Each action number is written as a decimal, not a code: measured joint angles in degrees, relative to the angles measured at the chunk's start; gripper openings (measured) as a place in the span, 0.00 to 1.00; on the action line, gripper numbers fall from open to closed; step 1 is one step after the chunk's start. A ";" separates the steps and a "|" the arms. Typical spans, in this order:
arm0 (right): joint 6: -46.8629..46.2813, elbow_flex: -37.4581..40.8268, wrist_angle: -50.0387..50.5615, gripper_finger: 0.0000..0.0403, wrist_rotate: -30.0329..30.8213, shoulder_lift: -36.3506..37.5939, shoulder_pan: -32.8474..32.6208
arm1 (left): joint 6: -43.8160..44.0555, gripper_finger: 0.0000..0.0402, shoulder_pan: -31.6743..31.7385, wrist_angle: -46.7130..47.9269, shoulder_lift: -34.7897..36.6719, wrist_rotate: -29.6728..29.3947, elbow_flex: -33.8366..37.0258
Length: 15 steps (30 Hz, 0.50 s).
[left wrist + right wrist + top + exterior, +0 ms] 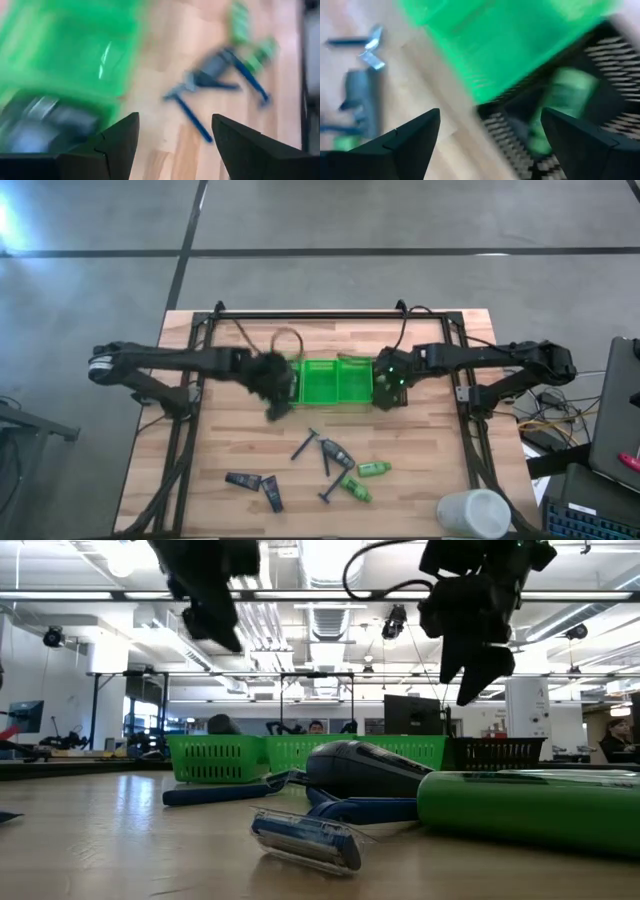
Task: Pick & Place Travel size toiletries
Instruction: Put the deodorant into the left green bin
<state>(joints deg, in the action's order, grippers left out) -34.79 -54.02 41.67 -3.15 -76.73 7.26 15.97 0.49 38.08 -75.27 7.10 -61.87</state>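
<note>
A wooden surface (230,450) holds a green tray (337,383) at its middle. Both end effectors hover spread and empty, the left end effector (270,385) at one end of the tray, the right end effector (388,385) at the other, above a black bin (600,75) holding a green bottle (560,105). Most toiletries look unsorted: razors (318,455), green bottles (365,478) and dark tubes (256,485) lie near the surface's front edge.

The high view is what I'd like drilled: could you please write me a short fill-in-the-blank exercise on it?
1. The green tray lies between the left gripper and the ___ gripper.
2. Both grippers' fingers stand ___.
3. The loose toiletries lie on the ___, outside the tray.

Missing words: right; open; table
</note>
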 joint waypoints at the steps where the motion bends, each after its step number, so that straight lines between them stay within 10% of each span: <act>1: -0.46 -0.19 0.02 0.87 0.17 -0.59 -0.68 | -3.56 0.63 -2.07 -1.17 -0.72 -0.51 -0.04; 7: -4.81 -2.14 3.59 0.89 4.38 -1.25 -2.34 | -31.00 0.63 -11.34 -5.47 -8.46 -10.88 -0.50; 15: -4.82 -3.60 -0.83 0.85 4.80 -3.52 -18.29 | -19.19 0.62 -11.09 1.61 -8.91 -11.13 -0.61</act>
<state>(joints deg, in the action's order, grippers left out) -39.61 -57.63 40.84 1.64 -80.25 -11.03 -3.22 -10.60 39.70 -84.18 -4.03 -62.48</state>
